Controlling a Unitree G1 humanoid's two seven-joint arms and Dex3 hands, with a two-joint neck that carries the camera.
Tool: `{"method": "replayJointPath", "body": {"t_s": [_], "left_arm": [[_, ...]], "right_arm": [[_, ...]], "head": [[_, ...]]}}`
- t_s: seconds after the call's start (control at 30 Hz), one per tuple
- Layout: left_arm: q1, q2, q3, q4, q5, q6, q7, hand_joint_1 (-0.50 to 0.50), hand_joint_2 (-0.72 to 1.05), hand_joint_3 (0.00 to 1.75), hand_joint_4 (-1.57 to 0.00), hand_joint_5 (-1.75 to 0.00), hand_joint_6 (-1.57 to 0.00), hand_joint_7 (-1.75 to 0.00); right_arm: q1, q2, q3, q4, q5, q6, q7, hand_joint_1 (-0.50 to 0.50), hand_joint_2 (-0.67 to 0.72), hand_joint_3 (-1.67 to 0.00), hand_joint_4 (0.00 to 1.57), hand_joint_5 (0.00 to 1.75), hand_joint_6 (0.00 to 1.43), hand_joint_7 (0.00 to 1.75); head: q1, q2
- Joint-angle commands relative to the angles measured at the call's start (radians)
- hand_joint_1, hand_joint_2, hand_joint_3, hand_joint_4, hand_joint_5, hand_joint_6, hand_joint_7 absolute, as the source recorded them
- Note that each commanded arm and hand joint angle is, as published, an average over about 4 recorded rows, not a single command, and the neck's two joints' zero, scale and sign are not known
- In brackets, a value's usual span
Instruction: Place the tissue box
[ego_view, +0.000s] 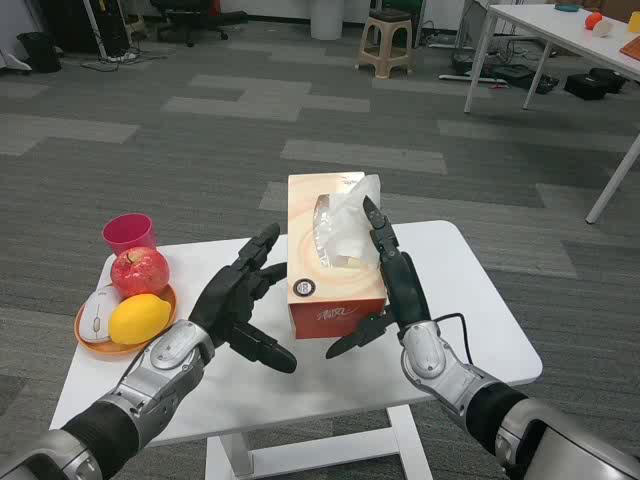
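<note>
The orange tissue box (335, 262), with a white tissue sticking out of its top, is held up between my two hands, above the white table (470, 330) near the middle. My left hand (240, 300) is just left of the box with its fingers spread, their tips against the box's left side. My right hand (392, 285) is at the box's right side, fingers stretched out along that edge and the thumb reaching under the front corner. Neither hand is closed around the box.
At the table's left sits an orange plate (88, 340) holding a red apple (139, 271), a lemon (139, 318) and a small white object (99, 311). A pink cup (128, 232) stands behind it. A stool (387, 42) and another white table (560, 30) are far off.
</note>
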Motion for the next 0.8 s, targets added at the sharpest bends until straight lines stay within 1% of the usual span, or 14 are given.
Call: {"method": "replayJointPath", "body": {"t_s": [0.03, 0.2, 0.23, 0.33, 0.37, 0.8], "left_arm": [[-0.009, -0.035, 0.007, -0.072, 0.027, -0.035, -0.031, 0.5, -0.19, 0.0, 0.0, -0.92, 0.0, 0.0], [-0.009, -0.035, 0.007, -0.072, 0.027, -0.035, -0.031, 0.5, -0.19, 0.0, 0.0, -0.92, 0.0, 0.0], [-0.009, -0.035, 0.007, -0.072, 0.027, -0.035, -0.031, 0.5, -0.19, 0.0, 0.0, -0.95, 0.0, 0.0], [-0.009, -0.035, 0.007, -0.072, 0.027, -0.036, -0.031, 0.5, -0.19, 0.0, 0.0, -0.95, 0.0, 0.0], [-0.009, -0.035, 0.007, -0.072, 0.027, -0.036, -0.031, 0.5, -0.19, 0.0, 0.0, -0.92, 0.0, 0.0], [-0.009, -0.035, 0.007, -0.072, 0.027, -0.036, -0.031, 0.5, -0.19, 0.0, 0.0, -0.92, 0.0, 0.0]], "right_arm": [[0.011, 0.021, 0.025, -0.059, -0.019, -0.016, 0.022, -0.46, 0.09, -0.08, 0.49, 0.1, 0.0, 0.0], [0.011, 0.021, 0.025, -0.059, -0.019, -0.016, 0.022, -0.46, 0.09, -0.08, 0.49, 0.1, 0.0, 0.0], [0.011, 0.021, 0.025, -0.059, -0.019, -0.016, 0.022, -0.46, 0.09, -0.08, 0.49, 0.1, 0.0, 0.0], [0.011, 0.021, 0.024, -0.059, -0.019, -0.016, 0.022, -0.46, 0.09, -0.08, 0.49, 0.1, 0.0, 0.0], [0.011, 0.021, 0.024, -0.059, -0.019, -0.016, 0.022, -0.46, 0.09, -0.08, 0.49, 0.1, 0.0, 0.0], [0.011, 0.021, 0.022, -0.054, -0.018, -0.016, 0.021, -0.46, 0.09, -0.08, 0.49, 0.1, 0.0, 0.02]], "head": [[-0.004, 0.008], [-0.003, 0.005], [-0.003, 0.005], [-0.003, 0.005], [-0.003, 0.005], [-0.003, 0.007]]}}
